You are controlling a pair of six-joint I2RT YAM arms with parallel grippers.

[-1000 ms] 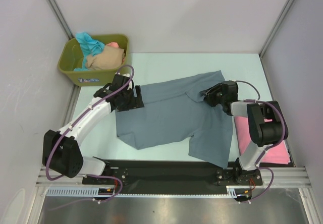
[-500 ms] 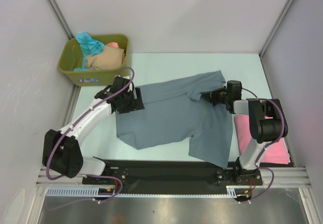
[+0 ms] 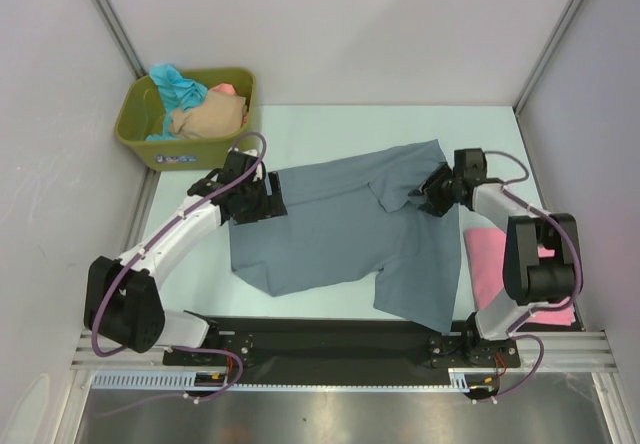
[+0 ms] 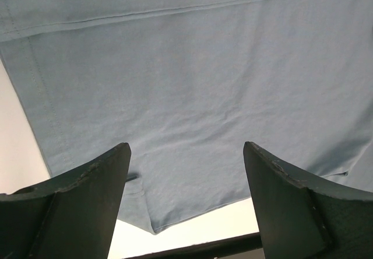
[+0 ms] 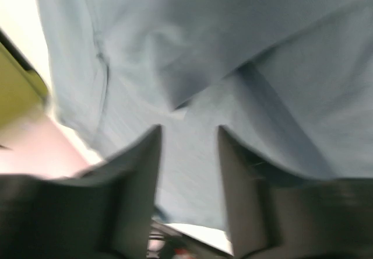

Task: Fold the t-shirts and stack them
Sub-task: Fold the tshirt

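Slate-blue t-shirt [image 3: 330,234] lies spread under the left pincer [image 4: 186,148] and right pincer [image 5: 188,132] — both gaping, empty.

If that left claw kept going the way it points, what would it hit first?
Most likely the grey-blue shirt, which fills the view ahead of the open left gripper. How close it is, I cannot tell.

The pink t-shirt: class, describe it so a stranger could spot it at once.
Start at the pale green table and go to its right edge. There, beside the spread grey-blue shirt and partly under the right arm, lies the pink t-shirt. It is the only pink cloth lying on the table.
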